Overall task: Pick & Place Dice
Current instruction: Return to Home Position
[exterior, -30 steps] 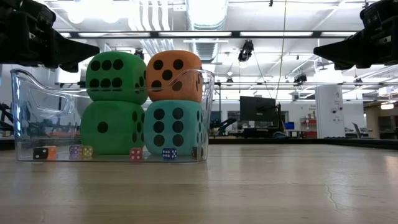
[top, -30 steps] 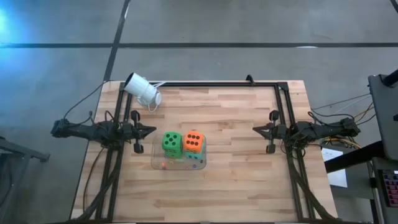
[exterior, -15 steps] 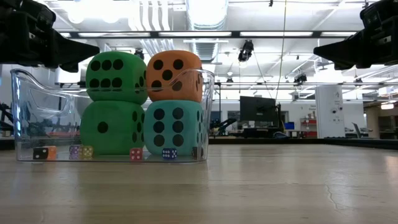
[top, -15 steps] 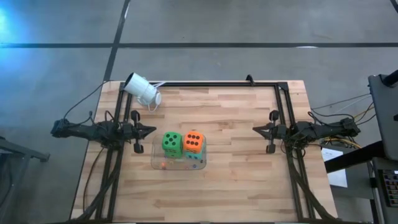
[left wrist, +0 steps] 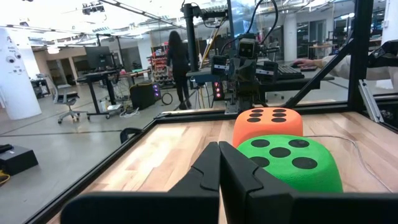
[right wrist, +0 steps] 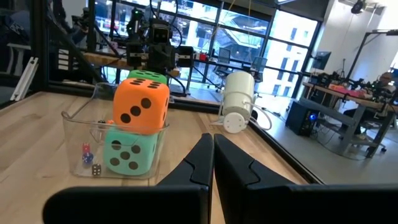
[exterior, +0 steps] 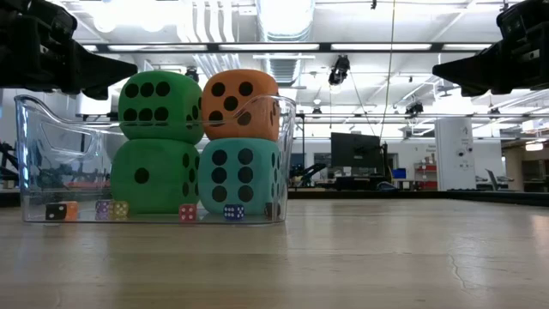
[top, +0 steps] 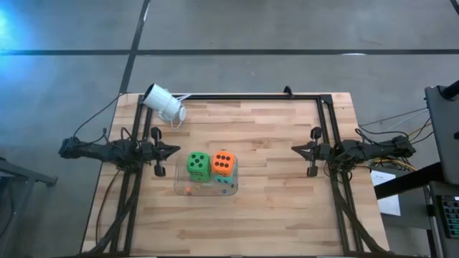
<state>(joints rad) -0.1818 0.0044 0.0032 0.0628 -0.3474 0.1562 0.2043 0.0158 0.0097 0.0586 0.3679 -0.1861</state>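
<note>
Inside the bin [exterior: 34,146], a green die [exterior: 160,105] and an orange die [exterior: 241,105] sat atop a second green die [exterior: 154,176] and a teal die [exterior: 238,176]. The left jaws, just left of the bin, and the right jaws, well off to its right, were pressed together, gripping nothing.

dice [exterior: 240,105]: matt, soft foam look | bin [exterior: 51,163]: clear glossy plastic | table [exterior: 343,257]: smooth pale wood | my fingers [left wrist: 202,175]: matt black plastic | camera [right wrist: 238,99]: smooth white plastic
</note>
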